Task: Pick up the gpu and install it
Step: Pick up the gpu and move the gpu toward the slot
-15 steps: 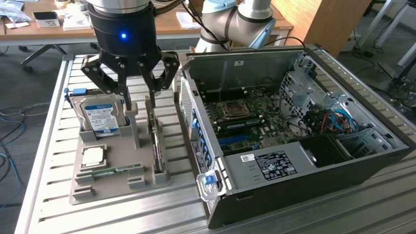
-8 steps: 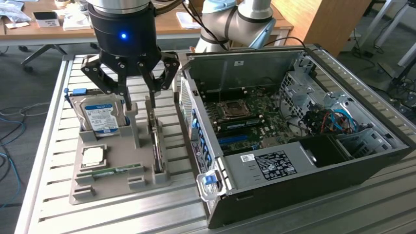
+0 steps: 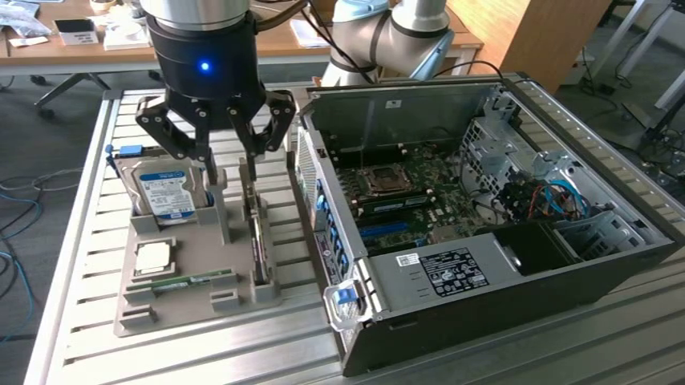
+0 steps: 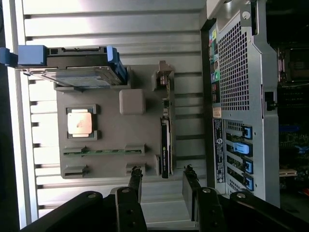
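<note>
End effector (image 3: 229, 172) points straight down, jaws spread wide, hovering above the upright gpu (image 3: 258, 237), with the computer case (image 3: 514, 281) at its three o'clock in the exterior view.

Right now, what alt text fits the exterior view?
An open gripper hangs over the gpu, which stands on edge in a grey parts tray with a hard drive, beside an open computer case on a slatted metal table.
</note>
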`<action>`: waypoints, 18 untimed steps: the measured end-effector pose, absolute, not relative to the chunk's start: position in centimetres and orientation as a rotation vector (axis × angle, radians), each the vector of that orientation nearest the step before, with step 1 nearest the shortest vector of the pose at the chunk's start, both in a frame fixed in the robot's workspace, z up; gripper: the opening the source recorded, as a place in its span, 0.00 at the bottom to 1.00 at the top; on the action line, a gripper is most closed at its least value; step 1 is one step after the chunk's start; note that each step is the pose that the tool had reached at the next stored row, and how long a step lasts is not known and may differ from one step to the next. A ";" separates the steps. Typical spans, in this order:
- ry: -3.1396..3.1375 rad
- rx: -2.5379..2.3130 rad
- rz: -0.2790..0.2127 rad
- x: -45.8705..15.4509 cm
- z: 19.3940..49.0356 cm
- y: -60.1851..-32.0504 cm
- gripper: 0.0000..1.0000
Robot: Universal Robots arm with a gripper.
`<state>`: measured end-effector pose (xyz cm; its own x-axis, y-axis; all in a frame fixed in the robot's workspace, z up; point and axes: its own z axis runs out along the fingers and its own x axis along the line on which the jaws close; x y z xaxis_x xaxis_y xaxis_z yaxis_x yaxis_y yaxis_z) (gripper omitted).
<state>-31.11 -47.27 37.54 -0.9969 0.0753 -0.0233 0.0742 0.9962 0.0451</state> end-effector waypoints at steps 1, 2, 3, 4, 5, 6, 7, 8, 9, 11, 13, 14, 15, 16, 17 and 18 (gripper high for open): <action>3.114 0.117 0.069 -31.1 37.5 -47.3 0.47; 3.114 0.117 0.069 -31.1 37.5 -47.3 0.47; 3.114 0.117 0.069 -31.1 37.5 -47.3 0.47; 3.114 0.117 0.069 -31.1 37.5 -47.3 0.47; 3.114 0.117 0.069 -31.1 37.5 -47.3 0.47; 3.114 0.117 0.069 -31.1 37.5 -47.3 0.47; 3.114 0.117 0.069 -31.1 37.5 -47.3 0.47; 3.114 0.117 0.069 -31.1 37.4 -47.3 0.47; 3.114 0.117 0.069 -31.1 37.4 -47.3 0.47; 3.114 0.117 0.069 -31.1 37.4 -47.3 0.47; 3.114 0.117 0.069 -31.1 37.2 -47.3 0.47; 3.114 0.117 0.069 -31.1 37.2 -47.3 0.47; 3.114 0.117 0.069 -31.1 37.1 -47.3 0.47; 3.114 0.117 0.069 -31.1 37.1 -47.3 0.47; 3.114 0.117 0.069 -31.1 37.0 -47.3 0.47; 3.114 0.117 0.069 -31.1 36.9 -47.3 0.47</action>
